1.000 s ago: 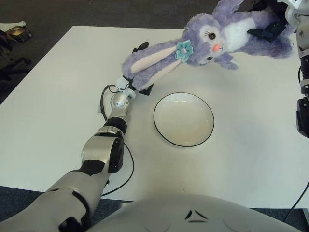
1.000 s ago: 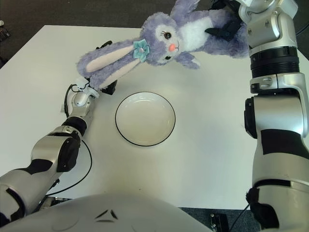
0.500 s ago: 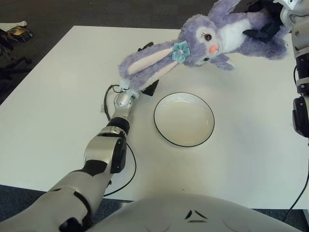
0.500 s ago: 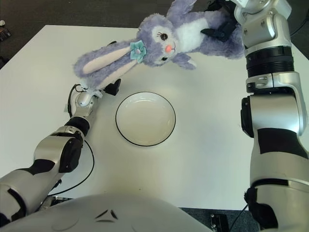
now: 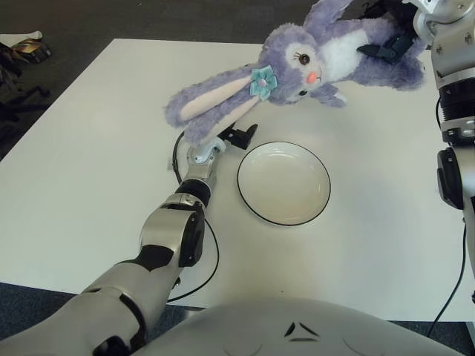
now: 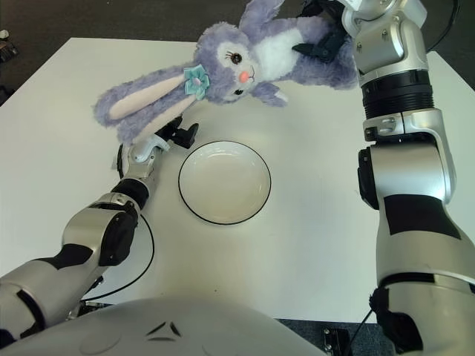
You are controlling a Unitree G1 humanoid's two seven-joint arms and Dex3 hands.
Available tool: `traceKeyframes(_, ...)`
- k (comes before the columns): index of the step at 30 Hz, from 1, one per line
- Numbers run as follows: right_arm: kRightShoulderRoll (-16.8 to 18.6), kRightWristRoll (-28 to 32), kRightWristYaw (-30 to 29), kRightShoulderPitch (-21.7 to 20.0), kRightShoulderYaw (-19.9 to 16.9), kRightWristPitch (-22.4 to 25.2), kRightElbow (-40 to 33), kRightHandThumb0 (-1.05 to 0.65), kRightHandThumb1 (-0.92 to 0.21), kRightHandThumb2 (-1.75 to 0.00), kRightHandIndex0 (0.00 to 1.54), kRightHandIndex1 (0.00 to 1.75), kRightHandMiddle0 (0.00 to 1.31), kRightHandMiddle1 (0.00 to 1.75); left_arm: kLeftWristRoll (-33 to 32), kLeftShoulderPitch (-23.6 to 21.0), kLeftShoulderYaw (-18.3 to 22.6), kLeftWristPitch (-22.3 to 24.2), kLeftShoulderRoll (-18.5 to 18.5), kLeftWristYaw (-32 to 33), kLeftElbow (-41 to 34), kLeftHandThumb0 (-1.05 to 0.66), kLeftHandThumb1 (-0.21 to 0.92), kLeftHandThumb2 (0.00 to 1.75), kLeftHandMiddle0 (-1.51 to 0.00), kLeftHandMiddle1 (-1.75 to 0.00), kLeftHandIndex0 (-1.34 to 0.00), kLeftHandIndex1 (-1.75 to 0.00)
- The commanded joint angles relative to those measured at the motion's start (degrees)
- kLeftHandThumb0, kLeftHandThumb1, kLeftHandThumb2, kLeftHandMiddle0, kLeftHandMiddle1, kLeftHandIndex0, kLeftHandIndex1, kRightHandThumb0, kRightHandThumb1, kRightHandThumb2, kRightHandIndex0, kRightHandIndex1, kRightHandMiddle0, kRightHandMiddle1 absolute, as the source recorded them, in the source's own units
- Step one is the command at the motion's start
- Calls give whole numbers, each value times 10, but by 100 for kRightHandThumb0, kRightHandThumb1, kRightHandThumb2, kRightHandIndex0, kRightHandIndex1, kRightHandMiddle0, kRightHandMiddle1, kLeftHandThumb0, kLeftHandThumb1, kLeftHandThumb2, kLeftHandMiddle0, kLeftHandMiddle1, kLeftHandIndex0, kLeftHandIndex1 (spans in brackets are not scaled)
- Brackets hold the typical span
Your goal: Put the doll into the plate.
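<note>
Both hands raised: right hand [image 6: 326,46] fingers grip the doll [image 5: 297,63] beyond the plate [image 5: 284,182]; left hand [image 5: 236,136] fingers seemingly open.

White table [image 5: 89,141] fills the view; dark carpeted floor [image 5: 148,18] lies beyond its far edge.

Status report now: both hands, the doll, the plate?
Right hand shut on doll, held above table. Left hand under doll's ear, beside plate. Plate empty, nothing in the way.
</note>
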Motion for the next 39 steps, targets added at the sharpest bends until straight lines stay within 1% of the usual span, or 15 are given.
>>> traceKeyframes(1, 9, 7, -4, -15, 2, -1, -6, 41, -50, -107, 46, 174, 81, 175, 15, 23, -11, -20, -4, 13, 7, -2, -1, 128, -8, -53, 0, -14)
traceKeyframes(2, 11, 7, -5, -14, 3, -3, -6, 41, -52, -105, 45, 173, 81, 175, 22, 24, -16, -29, -2, 20, 6, -4, 0, 127, -8, -52, 0, -11)
traceKeyframes(3, 13, 7, -7, -13, 3, -3, -7, 41, -50, -107, 46, 174, 81, 175, 28, 25, -19, -35, -2, 25, 5, -6, 0, 127, -7, -52, 0, -10)
traceKeyframes(6, 25, 9, -15, -10, 3, -5, -6, 44, -42, -118, 52, 174, 80, 175, 48, 26, -31, -52, 3, 41, 6, -21, 5, 119, -7, -50, 0, -5)
traceKeyframes(9, 32, 6, -22, -11, 6, -5, -2, 45, -39, -122, 54, 175, 80, 175, 65, 27, -42, -59, 7, 59, 7, -29, 8, 115, -8, -49, 0, -2)
traceKeyframes(14, 42, 6, -38, -10, 7, -10, 6, 46, -34, -128, 58, 175, 82, 175, 102, 27, -65, -57, 17, 97, 8, -38, 14, 109, -10, -48, 0, 0)
traceKeyframes(15, 43, 6, -40, -9, 7, -12, 6, 47, -32, -130, 60, 175, 82, 175, 105, 27, -69, -55, 18, 101, 8, -43, 19, 104, -11, -46, 0, 0)
traceKeyframes(18, 46, 3, -42, -9, 11, -16, 4, 48, -28, -136, 63, 175, 82, 175, 108, 27, -75, -51, 18, 107, 10, -52, 28, 96, -12, -42, 0, 0)
traceKeyframes(21, 47, -1, -35, -9, 19, -16, -1, 50, -24, -141, 67, 175, 84, 175, 109, 26, -81, -52, 16, 111, 10, -56, 32, 91, -14, -39, 0, 0)
traceKeyframes(25, 50, 1, -34, -8, 23, -13, -5, 51, -22, -143, 68, 175, 87, 175, 94, 25, -83, -60, 3, 98, 3, -54, 32, 90, -16, -40, 0, 0)
traceKeyframes(27, 51, 2, -34, -7, 23, -13, -5, 51, -22, -143, 69, 175, 90, 175, 85, 25, -83, -61, -3, 89, 0, -49, 30, 93, -17, -41, 0, 0)
traceKeyframes(32, 57, 10, -37, -3, 16, -7, -6, 51, -22, -143, 68, 175, 91, 175, 37, 25, -72, -51, -24, 34, -6, -40, 24, 100, -16, -42, 0, 0)
traceKeyframes(33, 60, 14, -39, -2, 13, -5, -7, 50, -22, -143, 68, 175, 92, 175, 26, 27, -69, -46, -30, 26, -9, -36, 22, 103, -15, -42, 0, 0)
traceKeyframes(34, 62, 16, -41, -1, 11, -3, -7, 50, -22, -142, 68, 175, 92, 175, 18, 28, -68, -43, -35, 19, -11, -27, 18, 108, -13, -42, 0, 0)
traceKeyframes(39, 69, 20, -49, 4, 8, -6, -8, 50, -23, -141, 67, 175, 92, 175, 14, 41, -76, -54, -67, 40, -46, -4, 9, 122, -11, -42, 0, 0)
